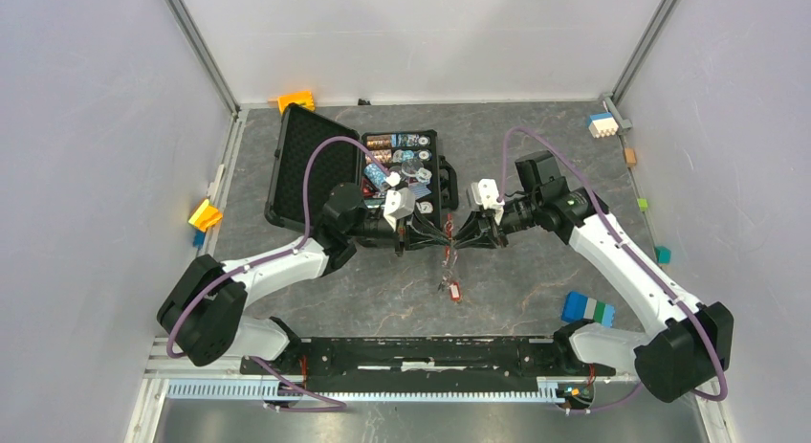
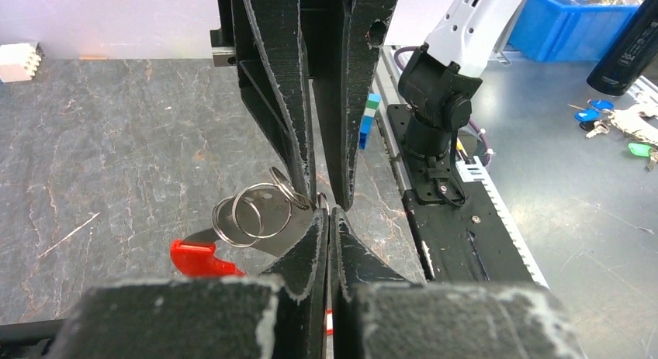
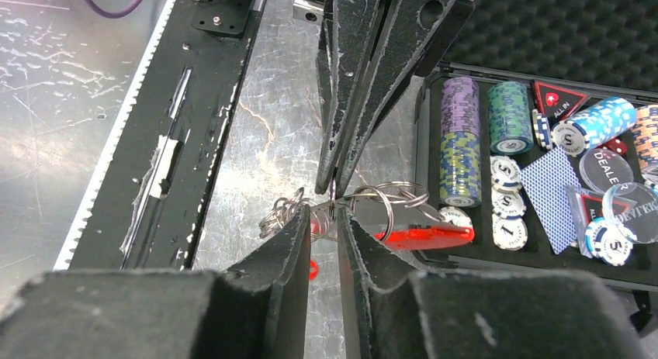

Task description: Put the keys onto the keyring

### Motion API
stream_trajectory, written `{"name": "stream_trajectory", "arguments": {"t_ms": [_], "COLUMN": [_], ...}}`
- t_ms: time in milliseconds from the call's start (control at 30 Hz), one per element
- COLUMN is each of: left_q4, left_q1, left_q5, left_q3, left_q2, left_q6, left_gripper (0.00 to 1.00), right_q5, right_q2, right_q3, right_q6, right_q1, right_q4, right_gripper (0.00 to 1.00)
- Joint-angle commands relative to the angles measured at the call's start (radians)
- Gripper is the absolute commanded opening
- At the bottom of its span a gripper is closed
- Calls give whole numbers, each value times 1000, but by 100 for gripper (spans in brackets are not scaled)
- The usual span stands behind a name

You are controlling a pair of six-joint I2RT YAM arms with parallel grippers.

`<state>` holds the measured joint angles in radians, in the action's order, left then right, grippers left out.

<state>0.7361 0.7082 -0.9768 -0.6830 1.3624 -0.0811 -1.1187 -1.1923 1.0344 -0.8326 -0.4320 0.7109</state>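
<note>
Standoff over the grey stone-patterned table (image 1: 383, 290): just in front of the open black foam-lined case of poker chips (image 1: 301, 166), the two arms meet tip to tip. The left gripper (image 2: 327, 219) is clamped tight on the thin silvery metal keyring (image 2: 260, 212), lifting it clear of the table, we judge, so its coils are steady for threading. The right gripper (image 3: 326, 215) faces it, jaws a slit apart around the same wire; whether they bite we cannot tell. The long bright-red plastic tag (image 3: 423, 236) juts toward the case. The tiny coloured-headed keys we cannot pick out in the tangle.
</note>
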Motion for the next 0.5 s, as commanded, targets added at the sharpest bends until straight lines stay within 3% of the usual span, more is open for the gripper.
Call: {"name": "stream_trajectory", "arguments": {"t_ms": [0, 233, 367, 467], "left_q4": [78, 85, 88, 87], "left_q1": [-6, -6, -7, -8], "left_q5": [4, 6, 9, 10], "left_q3": [-1, 0, 2, 1], "left_q2": [0, 4, 7, 11], "left_q6": [-37, -39, -39, -35], "left_gripper": [2, 2, 2, 2], "right_q5": [-45, -51, -49, -9], "right_q2": [-4, -13, -11, -2], "right_q3": [-8, -4, -7, 0], "right_q6": [24, 42, 59, 87], "right_q1": [-6, -6, -7, -6], "right_q4": [-44, -63, -78, -97], "right_gripper": [24, 13, 0, 0]}}
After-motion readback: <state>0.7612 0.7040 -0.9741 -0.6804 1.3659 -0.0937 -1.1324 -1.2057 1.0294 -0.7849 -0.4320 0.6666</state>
